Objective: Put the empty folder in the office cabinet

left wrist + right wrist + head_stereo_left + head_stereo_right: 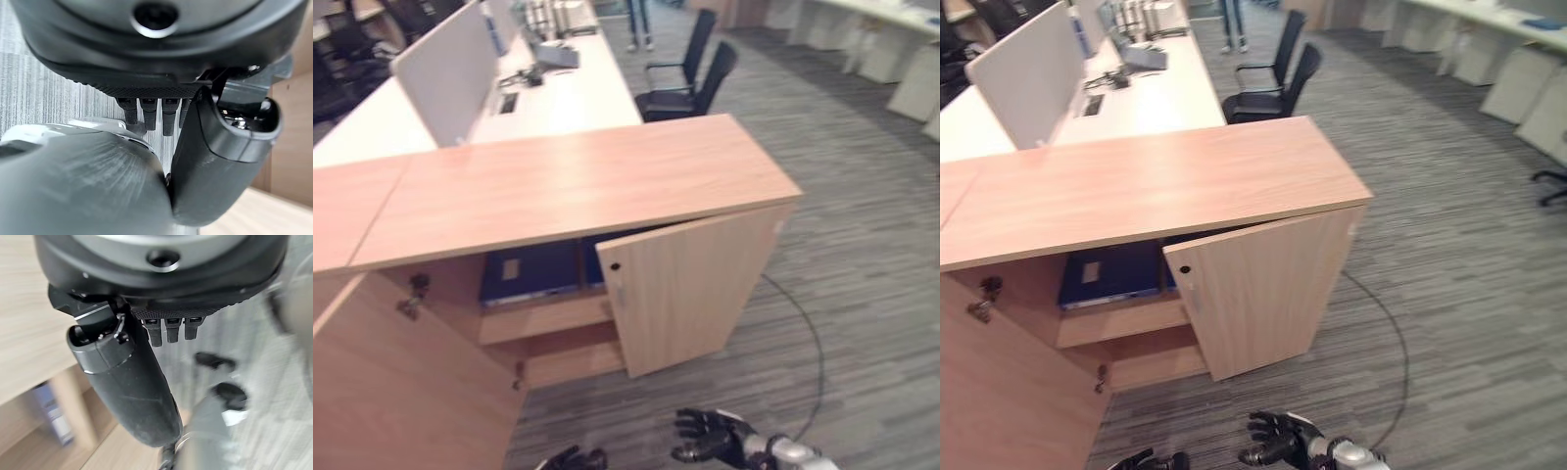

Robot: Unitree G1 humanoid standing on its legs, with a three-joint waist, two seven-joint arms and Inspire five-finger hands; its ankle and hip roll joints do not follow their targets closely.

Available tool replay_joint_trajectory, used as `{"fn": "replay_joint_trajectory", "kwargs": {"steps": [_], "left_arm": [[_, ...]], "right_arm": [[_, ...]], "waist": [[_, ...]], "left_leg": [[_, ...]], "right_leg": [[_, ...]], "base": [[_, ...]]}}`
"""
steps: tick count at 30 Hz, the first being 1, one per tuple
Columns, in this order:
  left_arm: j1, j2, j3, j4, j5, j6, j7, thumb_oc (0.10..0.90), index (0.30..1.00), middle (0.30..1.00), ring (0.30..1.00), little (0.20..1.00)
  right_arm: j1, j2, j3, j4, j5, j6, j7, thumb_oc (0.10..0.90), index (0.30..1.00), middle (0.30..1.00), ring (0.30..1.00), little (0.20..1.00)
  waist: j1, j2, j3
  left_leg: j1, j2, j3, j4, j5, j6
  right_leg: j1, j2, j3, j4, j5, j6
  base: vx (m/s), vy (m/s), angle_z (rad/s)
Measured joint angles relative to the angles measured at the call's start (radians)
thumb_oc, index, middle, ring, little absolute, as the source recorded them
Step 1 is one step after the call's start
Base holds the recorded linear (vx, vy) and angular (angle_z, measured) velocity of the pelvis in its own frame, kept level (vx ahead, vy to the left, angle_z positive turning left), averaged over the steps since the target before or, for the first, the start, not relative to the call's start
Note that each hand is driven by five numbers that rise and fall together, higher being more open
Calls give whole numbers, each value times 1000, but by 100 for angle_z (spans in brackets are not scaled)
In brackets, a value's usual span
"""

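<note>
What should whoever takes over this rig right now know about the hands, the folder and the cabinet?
Left hand: low in front of the cabinet, holding nothing.
Right hand: low beside it, fingers relaxed, also holding nothing.
Folder: blue, on the cabinet's upper shelf, behind the half-open right door. The left door is swung wide open.
Done: the folder appears to be inside.
Left: probably closing both doors; the head views cannot show whether it sits fully in.

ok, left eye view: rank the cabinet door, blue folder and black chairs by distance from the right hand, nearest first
1. Cabinet door, half open, just ahead of the right hand.
2. Blue folder, on the upper shelf inside, to the left.
3. Black chairs, beyond the cabinet, by the white desk.
</note>
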Motion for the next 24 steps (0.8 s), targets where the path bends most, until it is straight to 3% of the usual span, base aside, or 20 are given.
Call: {"fn": "replay_joint_trajectory", "kwargs": {"steps": [1,2,5,8,10,12,14,15,18,21,24], "left_arm": [[-12,-2,-8,0,-3,-1,2,800,900,900,900,900],[-10,4,-3,-5,-11,0,11,800,900,900,900,900],[13,7,15,17,-51,16,18,800,900,900,900,900],[12,14,28,20,-50,18,16,800,900,900,900,900],[21,14,35,29,-50,20,16,800,900,900,900,900],[32,32,47,28,-52,22,13,800,900,900,900,900],[31,32,60,31,-51,23,10,800,900,900,900,900],[36,31,57,46,-49,25,9,800,900,900,900,900],[47,26,83,63,-51,28,5,800,900,900,900,900],[81,28,103,88,-50,42,-1,800,900,900,900,900],[95,27,99,116,-49,45,-10,800,900,900,900,900]], "right_arm": [[-17,18,-28,75,-27,2,-29,800,900,900,900,900],[-42,20,-28,138,-60,9,-51,800,900,900,900,900],[-37,25,-88,217,-88,-13,-81,800,900,900,900,900],[-34,38,-164,306,-113,-11,-111,800,900,900,900,900],[-22,20,-192,324,-121,-11,-121,800,900,900,900,900],[3,45,-232,329,-122,-11,-125,800,900,900,900,900],[10,60,-292,337,-120,-13,-125,800,900,900,900,900],[30,76,-387,375,-80,-13,-130,800,900,900,900,900],[31,78,-516,416,26,-13,-136,800,900,900,900,900],[45,72,-542,424,115,-14,-156,800,900,900,900,900],[70,72,-599,443,185,-21,-166,800,900,900,900,900]], "waist": [[0,-14,11],[13,-24,19],[-3,-29,21],[-7,-46,16],[-19,-31,5],[-15,-60,0],[-18,-66,-5],[-18,-54,-19],[-15,-21,-29],[-22,0,-44],[-27,6,-49]], "left_leg": [[7,-19,13,-44,65,2],[15,-35,69,-68,89,11],[58,-34,227,-14,-9,43],[75,-36,267,8,-77,41],[85,-54,262,-9,-107,95],[91,-86,249,-28,-103,120],[100,-103,231,-46,-102,128],[108,-132,185,-79,-99,143],[98,-163,161,-102,-117,156],[98,-184,158,-102,-123,171],[101,-215,107,-102,-112,194]], "right_leg": [[14,-24,-33,-23,1,-4],[33,-30,-59,-53,18,-23],[118,-35,-133,-72,10,-5],[171,-43,-178,-85,18,18],[184,-47,-197,-63,10,36],[193,-74,-205,-37,10,36],[217,-75,-225,-48,11,33],[246,-89,-244,-47,13,39],[260,-106,-273,-58,17,51],[259,-127,-281,-39,21,57],[274,-170,-318,34,20,58]], "base": [[18,11,106],[37,17,65],[72,70,53],[71,90,48],[35,67,55],[22,184,61],[-3,197,70],[-11,158,81],[-9,180,56],[-16,148,15],[-17,159,50]]}}
